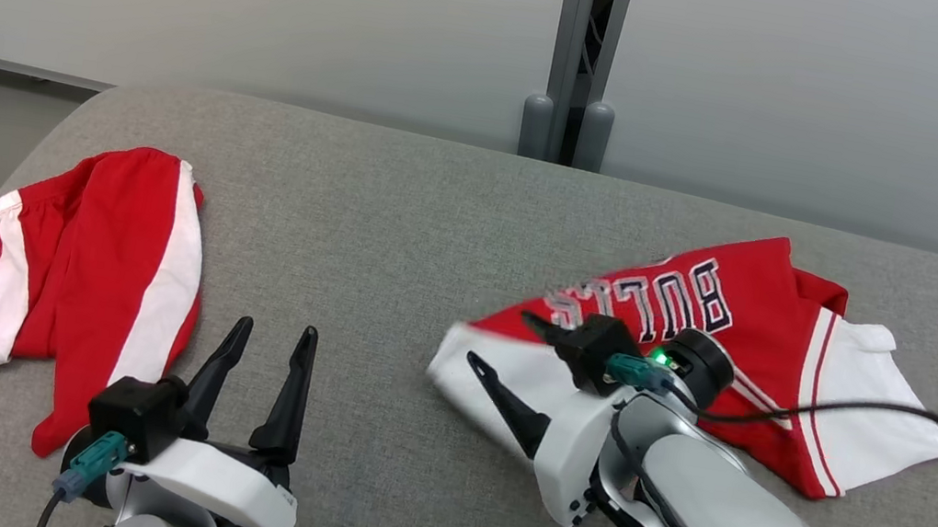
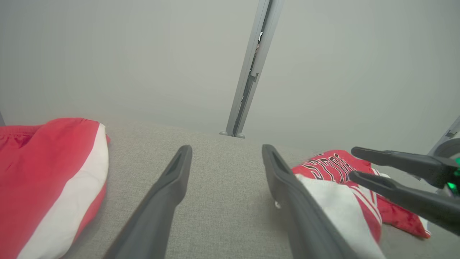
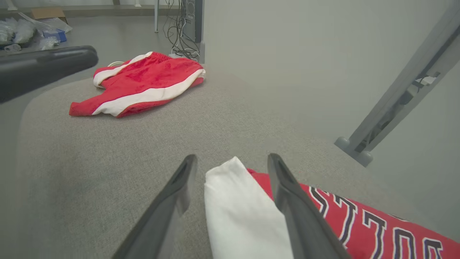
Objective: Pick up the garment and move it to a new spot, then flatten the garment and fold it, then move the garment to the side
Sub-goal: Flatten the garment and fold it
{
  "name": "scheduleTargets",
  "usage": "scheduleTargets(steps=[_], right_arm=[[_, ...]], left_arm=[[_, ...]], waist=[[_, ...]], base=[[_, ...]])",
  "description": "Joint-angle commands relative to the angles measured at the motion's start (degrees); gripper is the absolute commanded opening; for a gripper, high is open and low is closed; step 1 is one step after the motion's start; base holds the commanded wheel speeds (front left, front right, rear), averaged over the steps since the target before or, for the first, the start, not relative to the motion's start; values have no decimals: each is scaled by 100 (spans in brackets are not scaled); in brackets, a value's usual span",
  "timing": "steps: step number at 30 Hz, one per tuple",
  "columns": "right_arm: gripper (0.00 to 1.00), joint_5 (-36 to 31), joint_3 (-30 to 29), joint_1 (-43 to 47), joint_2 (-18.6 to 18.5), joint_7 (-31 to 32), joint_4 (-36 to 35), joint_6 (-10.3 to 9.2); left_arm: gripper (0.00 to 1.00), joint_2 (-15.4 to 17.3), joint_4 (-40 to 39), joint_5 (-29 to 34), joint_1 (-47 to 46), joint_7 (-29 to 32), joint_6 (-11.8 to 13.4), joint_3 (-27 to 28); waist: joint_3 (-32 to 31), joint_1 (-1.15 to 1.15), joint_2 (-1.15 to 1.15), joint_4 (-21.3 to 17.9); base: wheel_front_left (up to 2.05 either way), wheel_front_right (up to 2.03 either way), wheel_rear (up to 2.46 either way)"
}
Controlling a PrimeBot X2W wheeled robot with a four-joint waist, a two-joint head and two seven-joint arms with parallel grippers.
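Counting two garments on the grey padded surface [image 1: 402, 216]: one crumpled red Bulls jersey [image 1: 705, 303] at centre right of the frame, and one pair of red shorts [image 1: 109, 247] with white stripes at left. Two grippers show. The right gripper [image 1: 499, 338] reaches in from lower right, fingers spread, straddling the jersey's white corner without pinching it. The left gripper [image 1: 277, 328] sits at lower left, fingers apart and pointing up-frame, holding nothing.
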Motion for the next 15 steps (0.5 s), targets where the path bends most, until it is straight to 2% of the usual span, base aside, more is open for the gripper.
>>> scheduleTargets(steps=[1,4,8,15], right_arm=[[100,179,143,-105,-52,165,34,-1],[100,614,541,-250,-129,558,-3,-1],[100,885,719,-442,-399,505,-98,-1],[100,927,-116,-273,-940,-319,220,-1]], left_arm=[[100,24,7,-30,-62,-19,1,9],[100,24,34,-30,2,-19,19,6],[100,23,36,-31,55,-19,30,20],[100,24,-39,3,141,-19,72,71]], waist=[[-19,0,0,-10],[-106,0,0,-53],[-207,0,0,-137],[-340,0,0,-359]], base=[[0,0,0],[0,0,0],[0,0,0],[0,0,0]])
